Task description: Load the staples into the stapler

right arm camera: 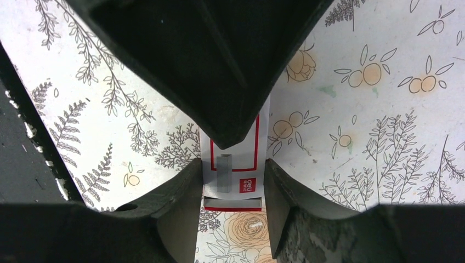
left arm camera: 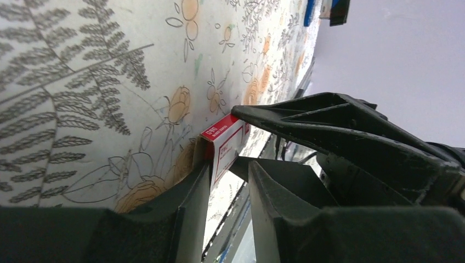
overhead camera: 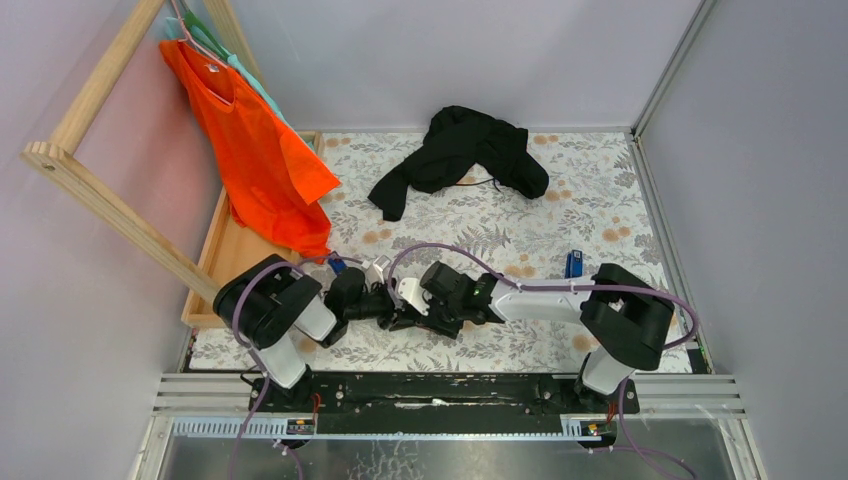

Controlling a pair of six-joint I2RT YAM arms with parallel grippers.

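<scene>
The box is at the counter's 6 o'clock edge, pinched on its narrow sides by the right claw from 3 o'clock; the left claw straddles it from 9, grip impossible to tell; the robot should slide it open straight and level, lest staples spill.

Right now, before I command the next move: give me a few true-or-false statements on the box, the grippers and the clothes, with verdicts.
1. The box is gripped by both the left gripper and the right gripper. True.
2. The box is blue. False: it is white with red print.
3. The box lies alone at the far edge of the table. False: it is at the near side, between the two grippers.
4. A black garment lies on the far part of the table. True.
5. The orange shirt lies flat on the table. False: it hangs from the rack at the left.
</scene>
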